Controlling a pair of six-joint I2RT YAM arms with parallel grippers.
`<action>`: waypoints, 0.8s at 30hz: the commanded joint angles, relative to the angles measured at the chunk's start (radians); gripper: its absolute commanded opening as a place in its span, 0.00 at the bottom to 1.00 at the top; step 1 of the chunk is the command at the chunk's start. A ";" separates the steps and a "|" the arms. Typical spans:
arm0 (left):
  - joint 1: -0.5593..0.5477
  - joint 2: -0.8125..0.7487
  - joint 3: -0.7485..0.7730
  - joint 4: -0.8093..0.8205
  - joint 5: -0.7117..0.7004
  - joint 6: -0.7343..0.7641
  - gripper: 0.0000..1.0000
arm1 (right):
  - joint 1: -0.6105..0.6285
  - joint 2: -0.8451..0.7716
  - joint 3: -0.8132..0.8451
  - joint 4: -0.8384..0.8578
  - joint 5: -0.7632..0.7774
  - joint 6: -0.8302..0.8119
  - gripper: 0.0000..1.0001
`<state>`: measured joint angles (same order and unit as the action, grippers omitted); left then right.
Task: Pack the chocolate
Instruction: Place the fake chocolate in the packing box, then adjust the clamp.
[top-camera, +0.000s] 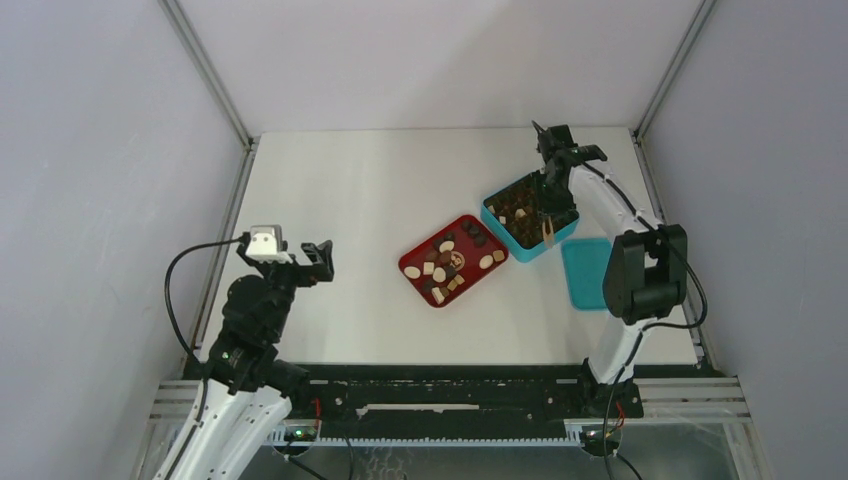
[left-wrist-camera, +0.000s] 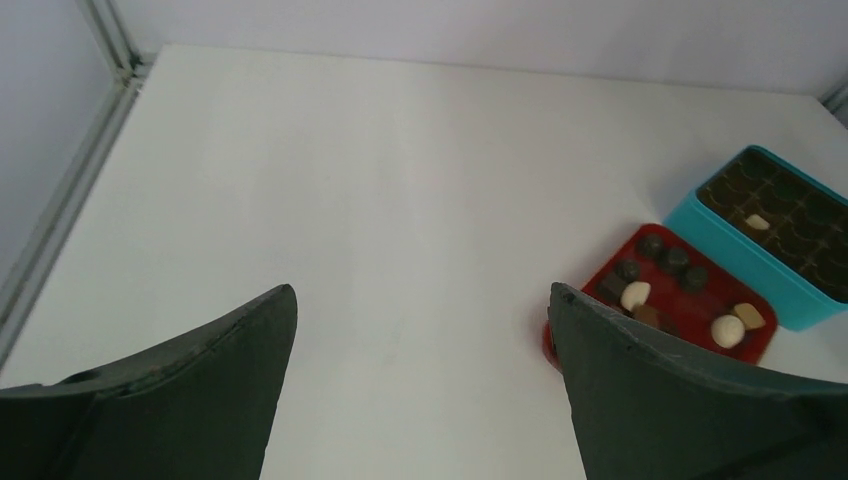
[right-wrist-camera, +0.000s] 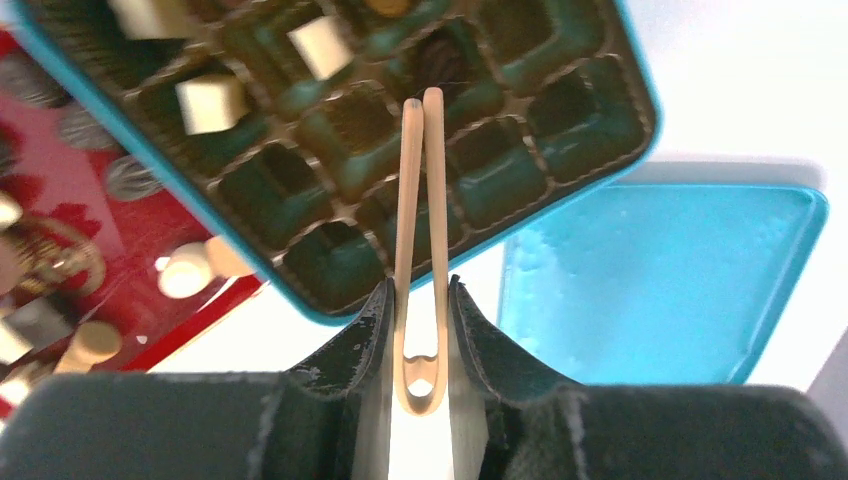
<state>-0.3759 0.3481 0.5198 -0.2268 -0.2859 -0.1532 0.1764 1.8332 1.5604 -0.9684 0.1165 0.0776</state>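
Right gripper is clenched on a pair of tan wooden V-shaped tongs. The looped end is seated between its black fingers, and both tong arms are squeezed so the tips meet out ahead of the gripper. Below and ahead of the tips is a square teal box holding a dark brown grid insert. The tips hang over a cell near the grid's middle; cannot tell whether they touch it. Some of the small bite-size chocolate pieces sit in cells: cream-white blocks ahead and left of the gripper, and one dark round piece in the cell just past the tips. A flat teal lid lies on the white table to the gripper's right, just beside the box. A red rectangular tray lies off to its left, against the box wall, with more dark, tan and cream pieces. From the top view, the right gripper is poised over the box with the tongs pointing down into it. The lid and tray flank it, and most of the chocolate pieces are on the tray. Left gripper is released, jaws spread wide, above bare table and well apart from everything. The tray lies ahead and to its right, partly hidden behind its right finger, with the box just beyond.
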 joint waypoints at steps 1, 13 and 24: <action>0.010 0.051 0.107 -0.003 0.073 -0.101 1.00 | 0.066 -0.107 -0.028 0.063 -0.065 0.022 0.22; 0.010 0.168 0.114 0.072 0.242 -0.293 1.00 | 0.240 -0.232 -0.128 0.173 -0.136 0.031 0.22; -0.022 0.452 0.105 0.363 0.403 -0.538 0.95 | 0.388 -0.292 -0.206 0.289 -0.205 0.018 0.22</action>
<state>-0.3771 0.7284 0.5728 -0.0345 0.0437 -0.5789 0.5243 1.5818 1.3678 -0.7654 -0.0540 0.0948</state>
